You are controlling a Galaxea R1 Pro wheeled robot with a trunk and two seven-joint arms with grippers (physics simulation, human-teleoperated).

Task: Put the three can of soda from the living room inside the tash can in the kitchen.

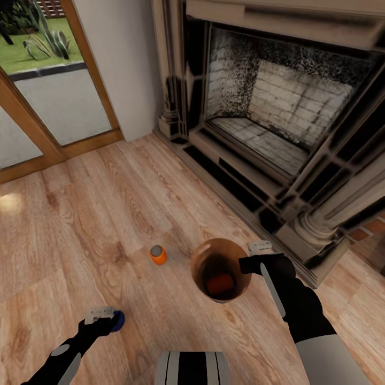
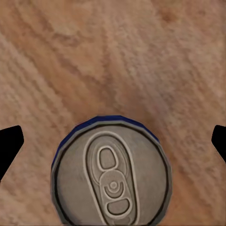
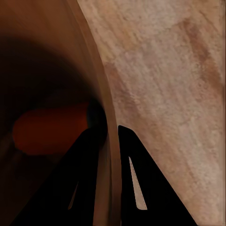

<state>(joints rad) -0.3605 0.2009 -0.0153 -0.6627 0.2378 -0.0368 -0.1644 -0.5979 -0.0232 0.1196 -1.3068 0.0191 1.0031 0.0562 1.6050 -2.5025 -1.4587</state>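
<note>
Left claw [image 1: 104, 316] sits low over the blue can [image 1: 118, 320] near the floor [image 1: 80, 224]. In the left wrist view the can top [image 2: 111, 178] lies centred between two dark fingertips [image 2: 10, 143] spread well to either side, not touching: claw open, nothing gripped yet.

Risk here, as we judge it: closing off-centre would tip or roll the can away across bare boards, since nothing beside it would stop a roll.

Orange can [image 1: 158, 254] stands upright and alone on the floor between the blue can and the bin [image 1: 220, 270], near the bin, apart from it. We could knock it over when either arm swings across.

Bin is held by the right claw [image 1: 250, 264], one finger inside the wall and one outside, pinching the rim [image 3: 104, 141]. Another orange can [image 3: 49, 129] lies on its side within. A thin rim pinch looks weak to us: the bin could swivel or slip and spill that can.

Room: open floor to the left, toward the glass doors [image 1: 48, 101]. To the right, the fireplace [image 1: 278, 117] hearth edge and column base [image 1: 315, 235] stand close to the right arm, so little swing room there.
</note>
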